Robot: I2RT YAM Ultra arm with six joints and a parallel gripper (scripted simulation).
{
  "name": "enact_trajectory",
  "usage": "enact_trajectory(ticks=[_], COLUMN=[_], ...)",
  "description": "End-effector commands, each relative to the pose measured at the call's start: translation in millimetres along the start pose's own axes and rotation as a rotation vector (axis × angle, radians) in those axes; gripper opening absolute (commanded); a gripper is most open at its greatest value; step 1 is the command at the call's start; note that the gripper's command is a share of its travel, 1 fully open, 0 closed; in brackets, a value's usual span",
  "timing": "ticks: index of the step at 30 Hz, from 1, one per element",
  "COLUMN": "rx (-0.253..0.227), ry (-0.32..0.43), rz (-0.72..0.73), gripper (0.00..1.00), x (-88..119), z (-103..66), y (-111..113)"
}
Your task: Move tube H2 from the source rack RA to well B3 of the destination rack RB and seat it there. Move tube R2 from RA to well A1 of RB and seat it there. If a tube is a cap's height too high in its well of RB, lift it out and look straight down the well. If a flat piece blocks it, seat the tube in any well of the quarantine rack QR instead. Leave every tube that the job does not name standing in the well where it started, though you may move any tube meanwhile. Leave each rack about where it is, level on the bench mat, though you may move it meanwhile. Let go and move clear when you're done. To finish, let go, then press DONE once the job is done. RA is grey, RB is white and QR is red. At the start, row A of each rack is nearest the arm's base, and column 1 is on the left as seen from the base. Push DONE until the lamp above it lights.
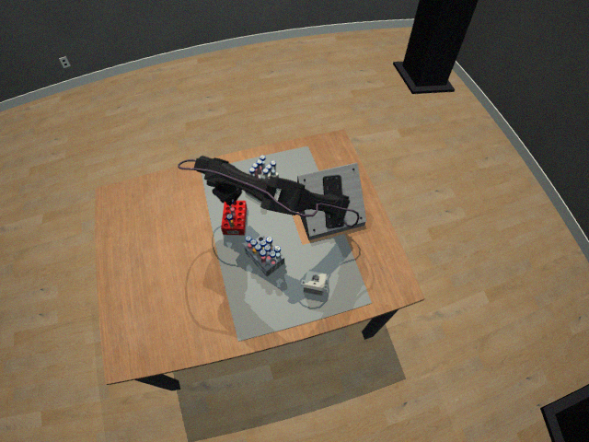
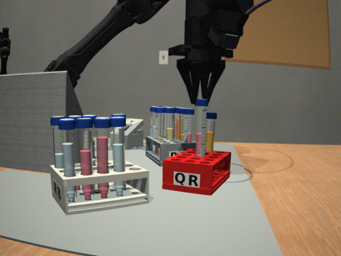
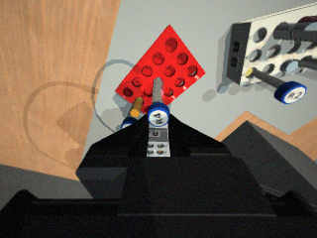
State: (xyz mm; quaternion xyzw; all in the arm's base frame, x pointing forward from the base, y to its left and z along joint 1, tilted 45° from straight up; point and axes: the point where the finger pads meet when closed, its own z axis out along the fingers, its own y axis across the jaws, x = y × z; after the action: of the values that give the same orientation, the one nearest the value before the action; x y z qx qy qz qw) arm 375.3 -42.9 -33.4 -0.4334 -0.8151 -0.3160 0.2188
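Note:
My gripper [image 2: 200, 101] [image 3: 158, 118] is shut on the cap of tube R4 [image 2: 202, 125], which has pink liquid. The tube is upright, its lower end in or at a well of the red rack QR [image 1: 241, 228] [image 2: 168, 173] [image 3: 169, 33]; its tip is hidden. Its cap stands higher than that of the orange-filled tube [image 2: 209, 142] [image 3: 135, 110] beside it in QR. Tube R2 [image 3: 290, 93] stands in a corner well of the white rack RB [image 2: 107, 180] [image 3: 266, 24], by its labelled end. The grey rack RA [image 2: 170, 150] holds several tubes. H2 cannot be identified.
Several other blue-capped tubes stand in RB, which also has empty wells. The DONE box [image 1: 314, 282] stands at the lower right of the mat [image 1: 271, 319] in the top view. The arm's grey base block [image 2: 33, 121] stands behind RB.

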Motion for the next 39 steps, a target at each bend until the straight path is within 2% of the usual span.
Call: enact_trajectory(ticks=[1,14,15,19,31,32,36,39], rx=[-0.022,-0.023,-0.034,-0.023,-0.021,-0.031,-0.02,-0.024], ry=[-0.024,-0.02,-0.037,-0.018,-0.015,-0.035,-0.016,-0.027], rz=[-0.012,-0.005,-0.011,-0.003,-0.003,-0.017,-0.006,-0.013], gripper=[0.0,0.0,0.0,0.0,0.0,0.0,0.0,0.0], x=[0.9,1.6,-3.0,2.0,2.3,-2.0,3.0,0.5], z=[-6.5,-0.5,-6.6,2.4,8.4,2.0,11.0,9.1], y=[6.6,4.4,6.6,3.3,3.2,8.5,3.9,6.4])
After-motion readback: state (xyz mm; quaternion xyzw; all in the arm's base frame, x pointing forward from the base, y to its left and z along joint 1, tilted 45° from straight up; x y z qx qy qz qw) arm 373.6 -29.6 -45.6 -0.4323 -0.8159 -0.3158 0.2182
